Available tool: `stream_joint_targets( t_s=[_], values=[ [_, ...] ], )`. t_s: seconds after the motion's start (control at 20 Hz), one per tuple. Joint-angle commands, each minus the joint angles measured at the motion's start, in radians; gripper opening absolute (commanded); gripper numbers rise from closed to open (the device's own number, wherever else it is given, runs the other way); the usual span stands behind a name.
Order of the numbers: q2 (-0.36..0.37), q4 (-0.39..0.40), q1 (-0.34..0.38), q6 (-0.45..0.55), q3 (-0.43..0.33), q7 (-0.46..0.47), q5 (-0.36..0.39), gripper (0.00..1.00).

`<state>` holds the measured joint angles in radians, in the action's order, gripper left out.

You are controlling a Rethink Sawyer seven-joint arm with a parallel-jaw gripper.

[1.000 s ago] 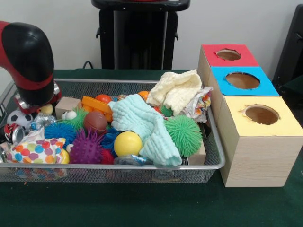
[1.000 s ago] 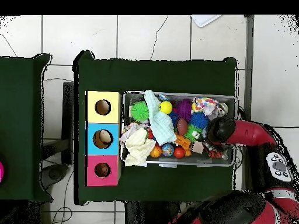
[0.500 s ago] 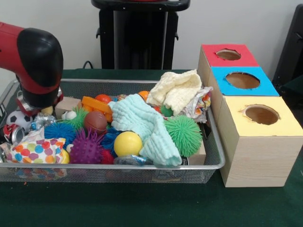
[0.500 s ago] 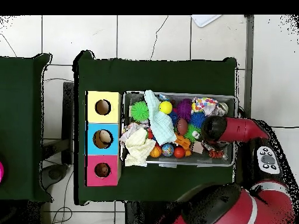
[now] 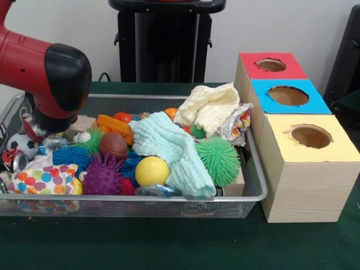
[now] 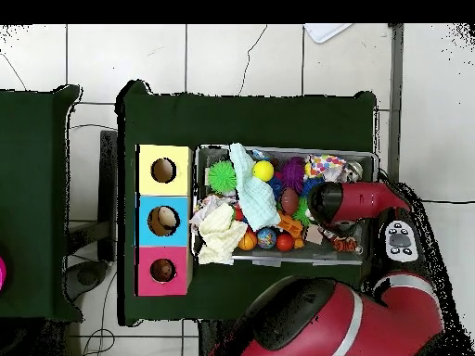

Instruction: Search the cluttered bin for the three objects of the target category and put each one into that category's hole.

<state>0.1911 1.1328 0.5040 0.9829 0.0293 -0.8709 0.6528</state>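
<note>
At the front of the wire bin point(image 5: 247, 194) lie a polka-dot cloth point(image 5: 42, 180), a purple spiky ball point(image 5: 102, 175), a yellow ball point(image 5: 152, 170) and a green spiky ball point(image 5: 218, 160), with a mint cloth point(image 5: 169, 147) draped between them. Behind these sit a brown football point(image 5: 113, 144), a blue spiky ball point(image 5: 70, 156) and an orange block point(image 5: 114, 125) — further back, a cream cloth point(image 5: 211, 107). The red and black arm point(image 5: 53, 79) hangs over the bin's left end; its gripper is hidden beneath it, so I cannot tell its state. Beside the bin stands the wooden box — yellow hole point(image 5: 310, 136) nearest, then blue hole point(image 5: 288, 95), then red hole point(image 5: 271, 65).
</note>
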Motion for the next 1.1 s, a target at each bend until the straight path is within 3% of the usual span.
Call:
stream_joint_targets(
  t_s=[0.05, 0.15, 0.2, 0.35, 0.5, 0.7, 1.1],
  values=[
    [-0.119, -0.119, 0.001, -0.214, 0.040, -0.282, 0.094, 1.00],
    [-0.116, -0.111, 0.003, -0.226, 0.041, -0.280, 0.079, 1.00],
    [-0.116, -0.108, 0.003, -0.230, 0.044, -0.273, 0.068, 0.00],
    [-0.105, -0.091, 0.020, -0.258, 0.028, -0.273, 0.046, 0.00],
    [-0.072, -0.057, 0.040, -0.281, 0.001, -0.212, 0.025, 0.00],
    [0.007, 0.036, 0.091, -0.303, -0.053, -0.172, -0.047, 0.00],
    [0.275, 0.320, 0.272, -0.292, -0.297, -0.010, -0.294, 0.00]
  ],
)
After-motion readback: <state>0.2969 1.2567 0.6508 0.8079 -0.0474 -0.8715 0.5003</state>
